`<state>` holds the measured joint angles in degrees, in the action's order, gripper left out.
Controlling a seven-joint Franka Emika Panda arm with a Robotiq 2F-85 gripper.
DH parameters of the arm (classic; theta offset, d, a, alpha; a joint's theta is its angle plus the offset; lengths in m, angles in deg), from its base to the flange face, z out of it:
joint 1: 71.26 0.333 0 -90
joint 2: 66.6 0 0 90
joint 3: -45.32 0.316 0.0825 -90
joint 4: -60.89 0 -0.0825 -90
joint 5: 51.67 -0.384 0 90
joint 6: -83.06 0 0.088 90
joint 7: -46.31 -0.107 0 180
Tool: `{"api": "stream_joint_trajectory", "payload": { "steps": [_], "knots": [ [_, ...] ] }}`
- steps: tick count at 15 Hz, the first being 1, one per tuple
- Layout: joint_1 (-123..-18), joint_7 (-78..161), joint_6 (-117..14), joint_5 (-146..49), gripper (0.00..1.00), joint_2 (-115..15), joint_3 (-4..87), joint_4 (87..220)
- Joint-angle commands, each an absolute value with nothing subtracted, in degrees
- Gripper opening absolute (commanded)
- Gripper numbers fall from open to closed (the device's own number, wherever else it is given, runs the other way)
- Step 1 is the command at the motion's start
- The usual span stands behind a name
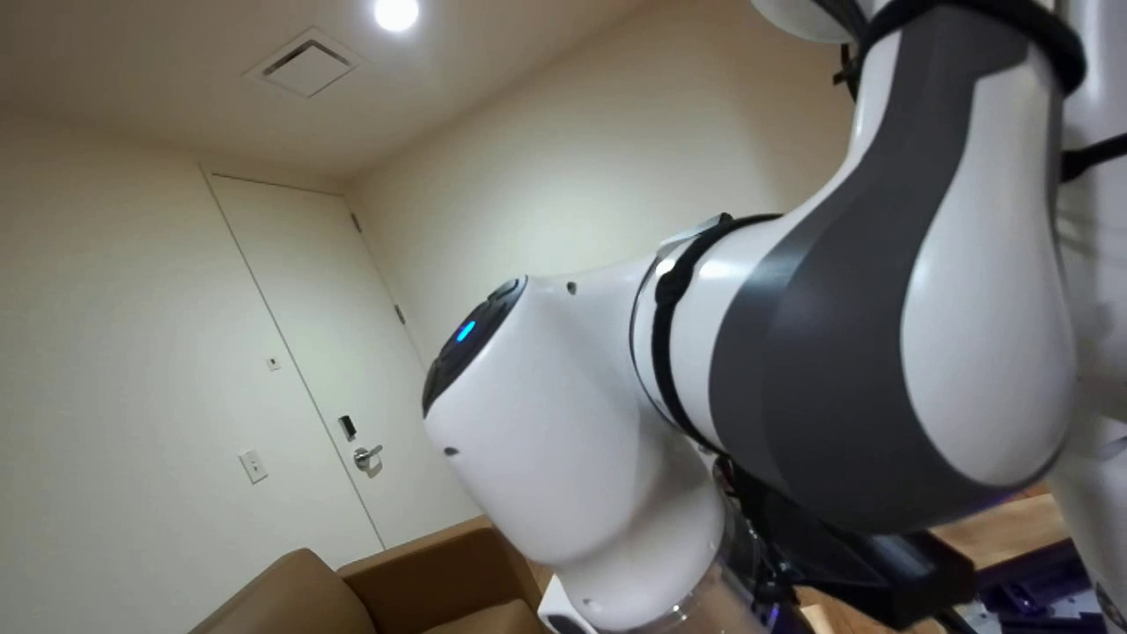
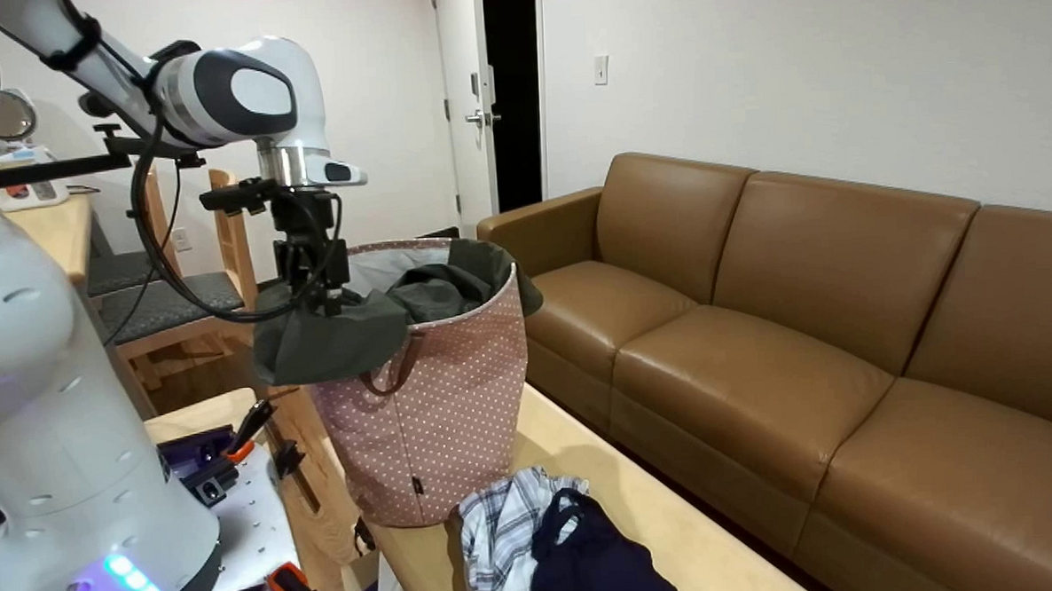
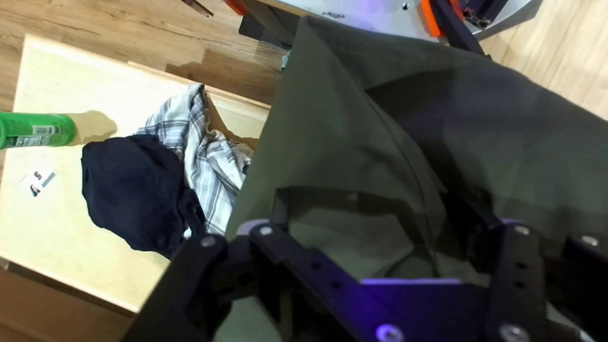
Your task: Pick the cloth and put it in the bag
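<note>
A dark green cloth [image 2: 337, 339] lies draped over the rim of the bag. Part of it hangs outside on the robot's side and part lies inside the opening. It fills much of the wrist view [image 3: 327, 133]. The bag [image 2: 446, 405] is pink with white dots, a light lining and a brown handle; it stands upright. My gripper [image 2: 320, 303] points down at the cloth on the bag's near rim. In the wrist view my gripper [image 3: 375, 205] has its fingers wide apart, with cloth beneath and between them. Whether the fingertips touch the cloth cannot be told.
A plaid shirt [image 2: 501, 532] and a navy garment [image 2: 595, 559] lie on the wooden table [image 2: 680, 560] beside the bag. A green canister [image 3: 38, 129] stands on the table. A brown sofa [image 2: 742, 357] runs alongside. Wooden chairs [image 2: 171, 306] stand behind the arm.
</note>
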<state>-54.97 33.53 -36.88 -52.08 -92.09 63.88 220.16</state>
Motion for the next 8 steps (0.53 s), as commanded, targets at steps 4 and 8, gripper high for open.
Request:
{"api": "stream_joint_trajectory", "payload": {
  "steps": [4, 8],
  "knots": [
    [-55.50, 34.55, -37.75, -51.68, 0.34, -89.69, 62.48, 220.04],
    [-55.85, 34.40, -37.58, -51.85, 0.08, -90.17, 61.37, 220.03]
  ]
}}
